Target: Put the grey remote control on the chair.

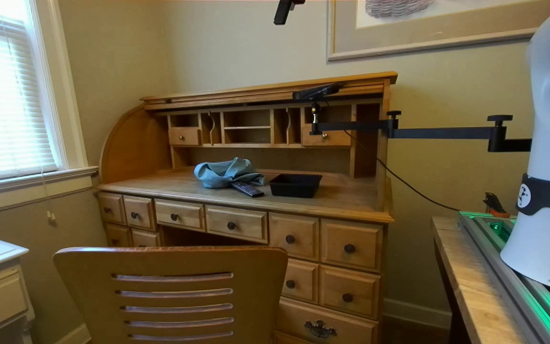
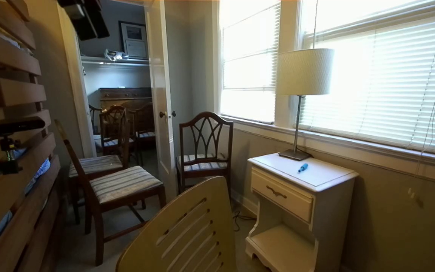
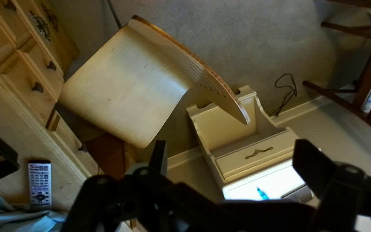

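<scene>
The gripper (image 3: 232,145) is hovering, jaws spread. The remote control (image 3: 40,185) is lying back from the front edge of the desk (image 3: 63,185); the chair (image 3: 121,83) is standing near its drawers (image 3: 27,77).

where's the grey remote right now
In an exterior view, the grey remote lies on the desk, between the blue cloth at left and the black tray at right.

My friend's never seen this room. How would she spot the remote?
Find the big wooden roll-top desk. On its top, look beside the crumpled blue cloth and the black tray. The remote control is the slim grey thing with rows of little buttons; its neighbours show none.
</scene>
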Tool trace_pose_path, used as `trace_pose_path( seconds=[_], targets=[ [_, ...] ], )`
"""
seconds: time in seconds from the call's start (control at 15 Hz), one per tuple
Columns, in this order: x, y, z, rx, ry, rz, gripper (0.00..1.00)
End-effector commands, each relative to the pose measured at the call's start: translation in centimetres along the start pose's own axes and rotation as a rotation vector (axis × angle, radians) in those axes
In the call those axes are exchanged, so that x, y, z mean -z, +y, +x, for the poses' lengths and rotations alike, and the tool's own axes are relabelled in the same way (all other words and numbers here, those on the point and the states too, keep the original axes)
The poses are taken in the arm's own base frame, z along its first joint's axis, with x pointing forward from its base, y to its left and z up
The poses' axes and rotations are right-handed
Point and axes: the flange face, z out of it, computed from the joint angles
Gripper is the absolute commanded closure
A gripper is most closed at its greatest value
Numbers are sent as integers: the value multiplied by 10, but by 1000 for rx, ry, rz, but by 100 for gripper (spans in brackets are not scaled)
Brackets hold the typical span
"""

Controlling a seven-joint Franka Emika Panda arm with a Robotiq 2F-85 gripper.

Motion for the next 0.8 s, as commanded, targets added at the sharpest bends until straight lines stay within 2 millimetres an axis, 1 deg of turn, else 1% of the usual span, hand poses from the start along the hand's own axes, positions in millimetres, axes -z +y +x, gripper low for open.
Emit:
trace_pose_path(
  seconds=[0.0,0.33,0.47,0.6,0.73],
  targets=[
    [-10,21,18,-45,32,-12,0],
    [-20,48,40,-83,45,-4,0],
    [-21,56,44,-109,44,8,0],
    [-21,53,43,-113,27,9,0],
    [-21,56,44,-120,25,10,0]
  ],
)
